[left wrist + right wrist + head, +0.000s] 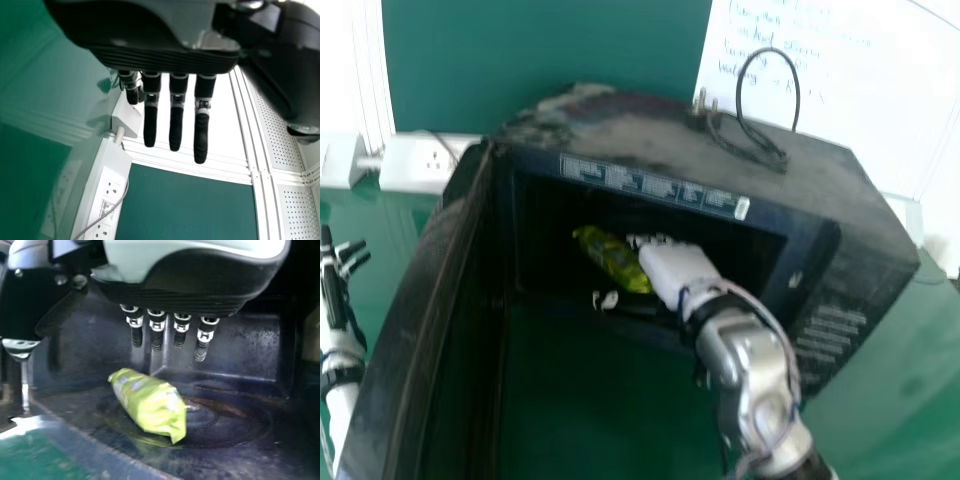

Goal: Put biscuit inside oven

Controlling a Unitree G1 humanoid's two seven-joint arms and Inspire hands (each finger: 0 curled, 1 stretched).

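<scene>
Apparently at the release stage: biscuit pack [613, 260] is inside oven [670, 135], lying on cavity floor, one end over round recess [225, 420]. Right robot hand [675, 268] reaches in thru the opening; pack sits approx. 10 o'clock from it in head view. State: released, fingers [157, 326] extended & grasping nothing, w/ a gap betw. them and pack in right wrist view. Pack on its side, slightly skewed, looks clear of the front edge. Left robot hand [335, 290] idle at 9 o'clock in head view, fingers straight, outside oven. Oven door [420, 290] wide open, approx. 8 o'clock. Placement looks done, imo. Next move calls for backing right robot hand straight out toward 5 o'clock, fingers kept off the pack & knuckles off the opening's frame; a low exit might snag wrapper and drag it fwd. If closing door is wanted too, arm must be fully out 1st; left robot hand is nearer the door, so prob. the better one for pushing. Count: 1 biscuit pack, 1 oven, 1 door, 1 round recess, 2 robot hands (1 in, 1 out), 1 looped cable [797, 100] on oven top approx. 1 o'clock, 1 table [880, 400] under it all.
</scene>
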